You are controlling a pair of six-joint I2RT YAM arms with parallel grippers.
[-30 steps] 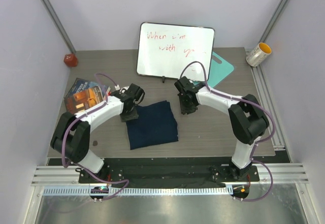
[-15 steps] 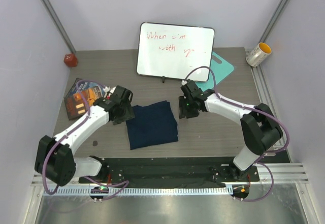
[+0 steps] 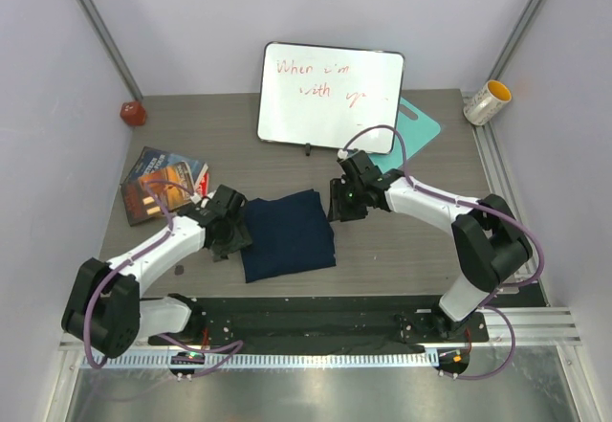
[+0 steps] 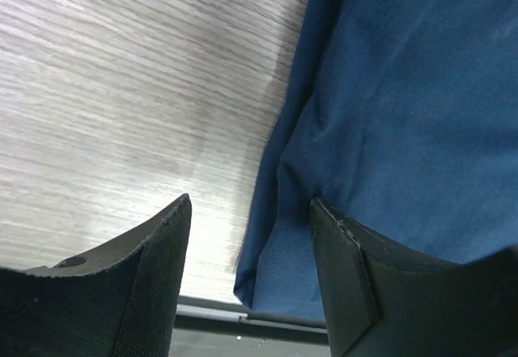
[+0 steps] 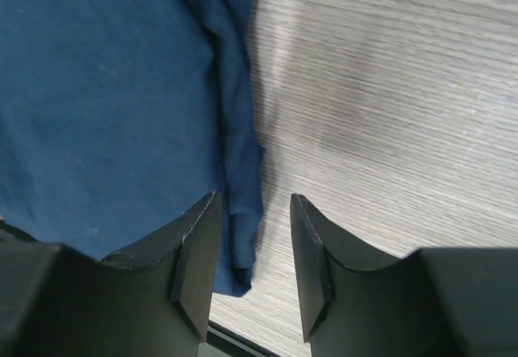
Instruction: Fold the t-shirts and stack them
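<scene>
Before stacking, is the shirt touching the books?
Apart. The top view shows bare table between the shirt and the books.

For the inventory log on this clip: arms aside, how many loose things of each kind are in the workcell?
folded navy t-shirt pile: 1 (layers cannot be counted)
whiteboard: 1
teal board: 1
book: 2
red object: 1
cup: 1
Total: 7

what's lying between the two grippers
The folded navy t-shirt lies flat between the left gripper and the right gripper, one at each side edge. The top view shows this.
</scene>
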